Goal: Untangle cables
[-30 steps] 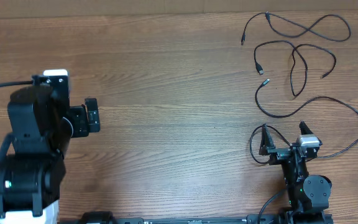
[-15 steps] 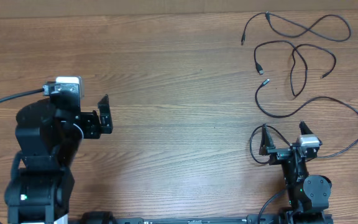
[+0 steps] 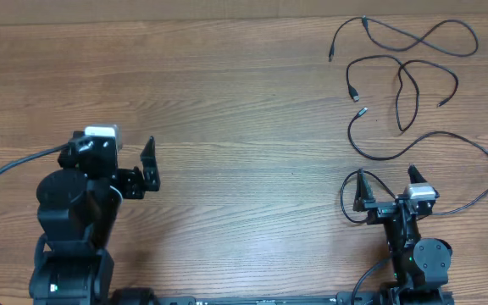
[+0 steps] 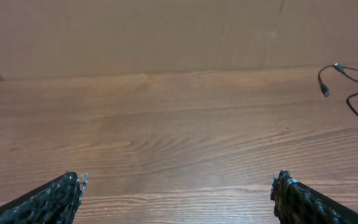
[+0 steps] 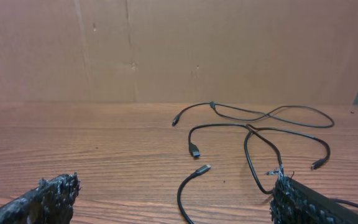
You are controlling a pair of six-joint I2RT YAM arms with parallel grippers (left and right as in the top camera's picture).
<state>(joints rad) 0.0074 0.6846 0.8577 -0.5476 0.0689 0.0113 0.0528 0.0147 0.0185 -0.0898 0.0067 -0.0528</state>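
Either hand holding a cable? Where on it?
Nothing held. Left hand and right hand are open; the cables lie on the table, one running past the right hand, ungripped.

Cables [image 3: 403, 73] black, plug tips silver; table [image 3: 244, 102] brown, wood-grain; left arm [image 3: 66, 212], right arm [image 3: 419, 254] black; back wall [image 5: 229, 43] tan.

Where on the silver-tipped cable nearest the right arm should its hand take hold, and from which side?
Probably the curve's bottom on the silver-tipped cable. There it lies flat and alone, apart from the looped cable. The open right hand should come straight down, fingers astride it.
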